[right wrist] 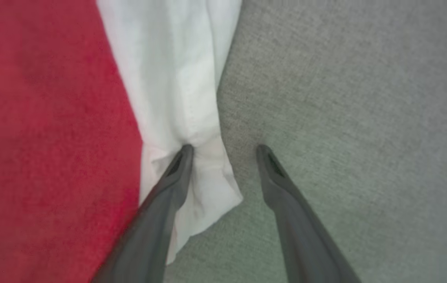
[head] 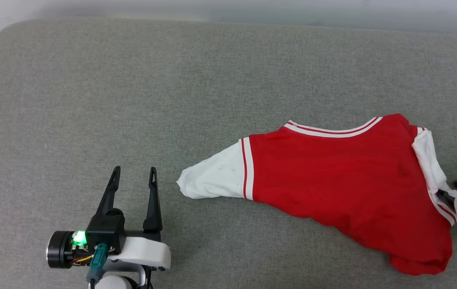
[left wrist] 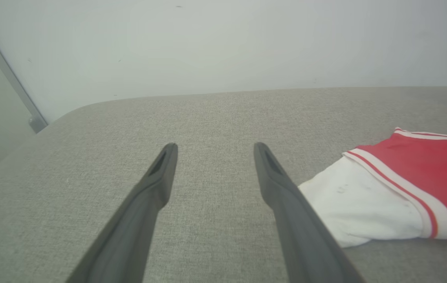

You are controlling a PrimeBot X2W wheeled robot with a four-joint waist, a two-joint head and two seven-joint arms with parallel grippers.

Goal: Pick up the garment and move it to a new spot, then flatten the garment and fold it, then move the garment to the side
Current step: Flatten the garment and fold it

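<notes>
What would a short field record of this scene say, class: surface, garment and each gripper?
surface: grey fabric, flat
garment: red shirt, white sleeves, lying rumpled, unfolded
left gripper: open, empty, apart from outstretched sleeve
right gripper: open, one finger pressing on bunched sleeve, other over bare surface

One garment — one left claw, one right claw; white sleeves, seemingly two.

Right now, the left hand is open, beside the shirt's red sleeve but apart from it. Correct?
The colour is wrong: that sleeve of the shirt is white, as the left wrist view shows. The left hand is open, beside it but apart.
</notes>
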